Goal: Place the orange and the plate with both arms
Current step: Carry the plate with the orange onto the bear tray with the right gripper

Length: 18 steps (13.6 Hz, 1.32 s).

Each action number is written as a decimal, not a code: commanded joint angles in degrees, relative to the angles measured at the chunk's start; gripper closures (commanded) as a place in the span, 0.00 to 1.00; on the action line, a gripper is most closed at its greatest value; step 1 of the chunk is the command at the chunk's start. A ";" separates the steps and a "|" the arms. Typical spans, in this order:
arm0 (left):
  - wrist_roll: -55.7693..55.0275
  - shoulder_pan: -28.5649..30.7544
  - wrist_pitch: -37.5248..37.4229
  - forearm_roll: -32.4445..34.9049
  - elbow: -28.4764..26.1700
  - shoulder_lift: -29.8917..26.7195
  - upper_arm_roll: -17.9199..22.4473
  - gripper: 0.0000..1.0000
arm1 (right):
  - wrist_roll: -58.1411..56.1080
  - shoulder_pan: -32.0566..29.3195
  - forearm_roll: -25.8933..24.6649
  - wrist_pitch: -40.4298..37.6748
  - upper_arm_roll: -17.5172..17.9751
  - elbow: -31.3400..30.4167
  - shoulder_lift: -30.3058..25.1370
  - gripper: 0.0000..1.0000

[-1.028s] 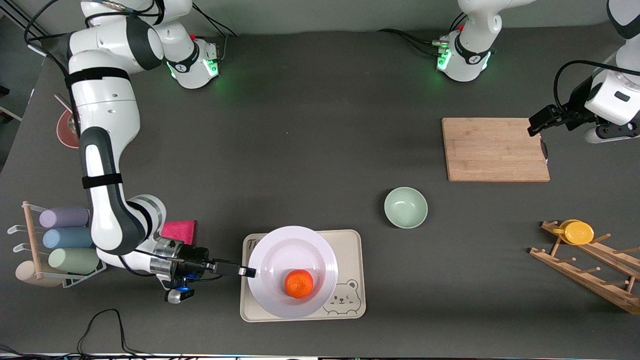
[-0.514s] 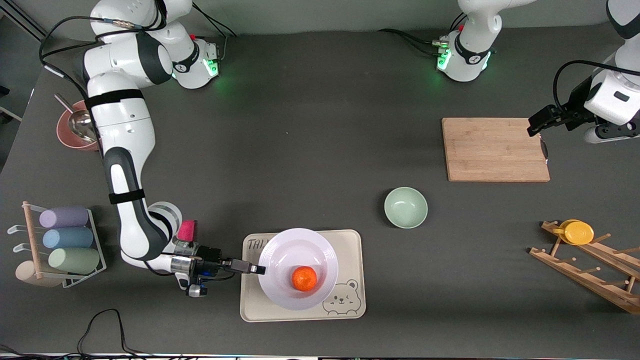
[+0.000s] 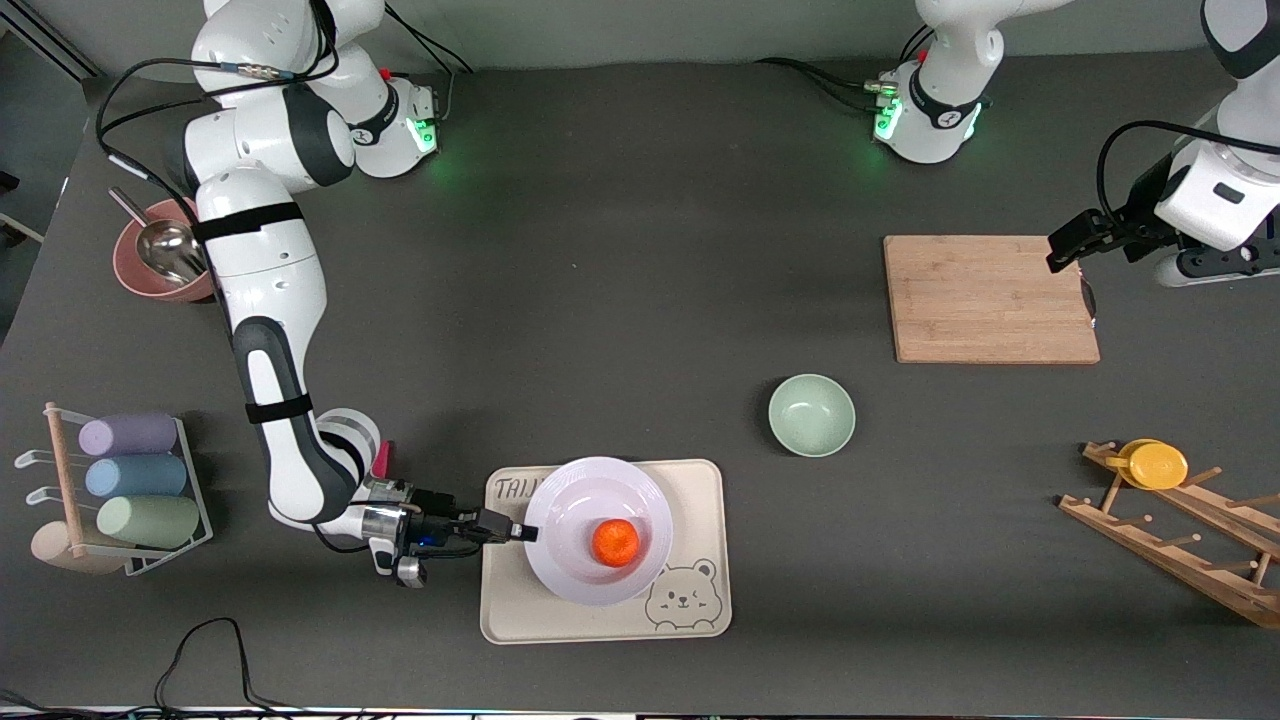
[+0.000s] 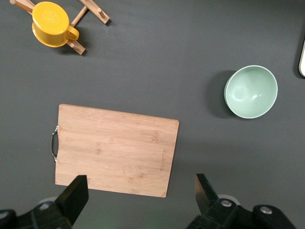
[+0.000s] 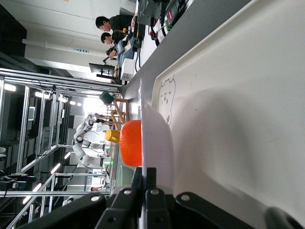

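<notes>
Since a second ago my right arm has swung in and carried the plate (image 3: 598,530) toward the left arm's end of the tray (image 3: 700,490); it looks smaller, so lower. Left arm barely shifted.

Counter (image 3: 620,300) is dark grey. Cutting board (image 3: 990,298) lies at the left arm's end, farther from the front camera than the green bowl (image 3: 811,415). Tray with bear drawing sits near the front edge. Plate is over the tray; whether it touches I can't tell. Right end effector (image 3: 522,532) is pressed together on the plate's rim, at the side toward the right arm's end. Orange (image 3: 616,542) sits in the plate's middle. Left end effector (image 4: 138,193) waits, spread, over the cutting board's edge, holding nothing.
</notes>
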 commanded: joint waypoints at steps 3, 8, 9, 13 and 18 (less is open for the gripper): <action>-0.87 -0.03 -0.35 0.66 -0.57 -1.03 0.25 0.00 | -1.43 -0.44 1.29 1.90 0.60 2.59 2.14 1.00; -0.87 0.06 -0.79 0.66 -0.40 -1.21 0.33 0.00 | -1.25 -0.27 4.98 3.75 0.42 2.16 2.58 1.00; -0.95 0.06 -0.79 0.66 -0.31 -1.21 0.33 0.00 | -1.25 -0.18 4.99 3.75 0.51 2.15 2.84 1.00; -1.13 -0.03 -0.79 0.66 -0.40 -1.21 0.25 0.00 | -1.17 0.17 4.99 3.75 0.42 1.63 2.85 1.00; -1.66 -0.12 -0.61 2.16 -0.22 -1.03 0.16 0.00 | -0.20 0.17 5.07 3.66 0.51 1.54 2.58 0.55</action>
